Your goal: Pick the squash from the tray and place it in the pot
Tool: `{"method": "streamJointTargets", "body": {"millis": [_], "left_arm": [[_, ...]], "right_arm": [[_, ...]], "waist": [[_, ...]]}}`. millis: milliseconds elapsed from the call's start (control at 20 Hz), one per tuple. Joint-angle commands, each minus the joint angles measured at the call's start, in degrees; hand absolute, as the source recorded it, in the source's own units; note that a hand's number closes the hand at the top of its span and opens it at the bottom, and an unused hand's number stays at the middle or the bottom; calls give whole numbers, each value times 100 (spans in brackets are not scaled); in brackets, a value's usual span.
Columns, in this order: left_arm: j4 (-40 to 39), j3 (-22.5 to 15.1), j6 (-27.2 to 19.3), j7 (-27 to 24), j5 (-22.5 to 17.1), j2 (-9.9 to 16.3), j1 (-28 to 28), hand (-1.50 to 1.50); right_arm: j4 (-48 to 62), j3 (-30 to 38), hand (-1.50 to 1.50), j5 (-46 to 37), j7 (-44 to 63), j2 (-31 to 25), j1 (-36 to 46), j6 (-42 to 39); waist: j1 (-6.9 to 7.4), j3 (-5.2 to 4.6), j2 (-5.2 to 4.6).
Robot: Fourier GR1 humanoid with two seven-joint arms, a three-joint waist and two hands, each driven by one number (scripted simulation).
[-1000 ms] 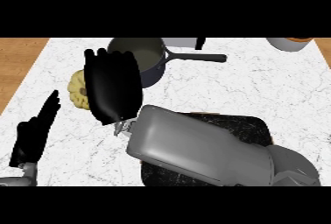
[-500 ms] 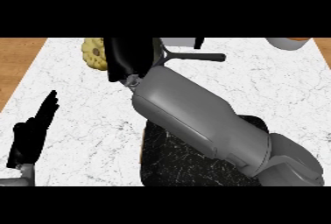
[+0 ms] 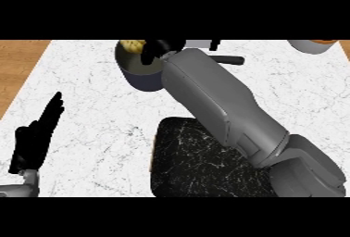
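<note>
Nearest the lower edge, the black tray (image 3: 184,162) lies on the white marbled counter (image 3: 89,92), its right part covered by the grey right forearm (image 3: 226,106), which crosses it on a slant toward the far side. At the lower left, the left hand (image 3: 37,139) rests above the counter, fingers straight and together, pointing away, holding nothing. Farther on, the dark pot (image 3: 140,71) stands near the counter's far edge, its black handle (image 3: 229,60) showing to the right of the forearm. The right hand (image 3: 160,48) is over the pot's mouth, fingers curled down at the yellow squash (image 3: 132,45), which shows at the pot's far rim; whether the fingers actually clasp it cannot be told. At the far right corner, part of a pale bowl (image 3: 311,45) shows.
</note>
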State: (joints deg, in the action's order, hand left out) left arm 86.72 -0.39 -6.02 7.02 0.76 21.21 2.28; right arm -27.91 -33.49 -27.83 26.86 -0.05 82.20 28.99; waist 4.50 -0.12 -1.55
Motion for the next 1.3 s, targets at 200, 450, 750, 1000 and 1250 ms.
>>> {"method": "streamJointTargets", "body": {"millis": [200, 450, 750, 1000, 1250], "left_arm": [[39, -157, -45, 35, 149, -127, 80, 0], [-71, -146, 49, 34, 147, -85, 202, 0], [148, -255, 31, 41, 182, -175, 162, 0], [50, -207, 69, 19, 203, -118, 200, 0], [212, -201, 39, 99, 161, -168, 86, 0]], "right_arm": [[1382, 83, 150, -126, -873, -81, 276, -80], [1429, 712, -150, 556, -1187, 5, 45, -25], [1546, 1137, -150, 939, -1918, 5, -19, -132], [1405, 1520, -150, 1275, -2311, 5, 3, 341], [637, 2402, -150, 2136, -3491, 5, -447, 999]], "waist": [[160, -2, -85], [227, 2, -129], [348, 11, -164], [388, 10, -154], [240, 32, -71]]}}
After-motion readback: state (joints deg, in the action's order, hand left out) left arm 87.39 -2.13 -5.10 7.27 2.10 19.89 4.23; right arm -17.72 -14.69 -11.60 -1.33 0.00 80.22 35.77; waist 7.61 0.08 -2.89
